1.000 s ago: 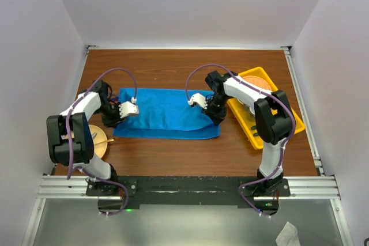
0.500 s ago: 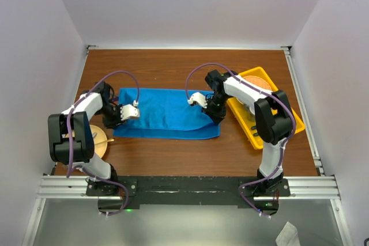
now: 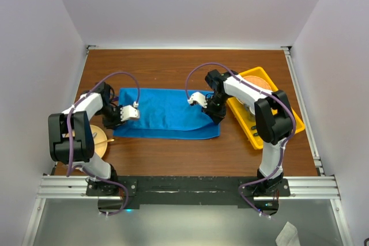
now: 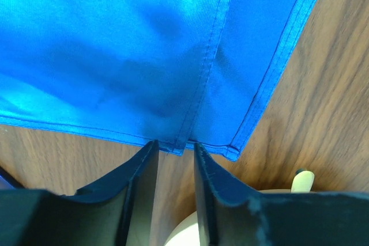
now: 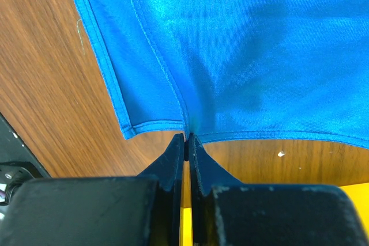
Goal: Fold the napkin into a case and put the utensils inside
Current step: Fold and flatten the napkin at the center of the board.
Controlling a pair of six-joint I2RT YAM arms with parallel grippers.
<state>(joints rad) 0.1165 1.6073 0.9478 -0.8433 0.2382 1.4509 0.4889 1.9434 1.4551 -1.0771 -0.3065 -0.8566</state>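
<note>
Since a second ago your left gripper has edged slightly toward the near-left corner. Its fingers stand a narrow gap apart, with the hemmed left edge of the napkin right at their tips; you cannot tell whether any cloth is caught. The napkin lies flat as a long blue band across the table between both arms. At its right end your right gripper is closed tight on the hem, just beside the yellow tray.
</note>
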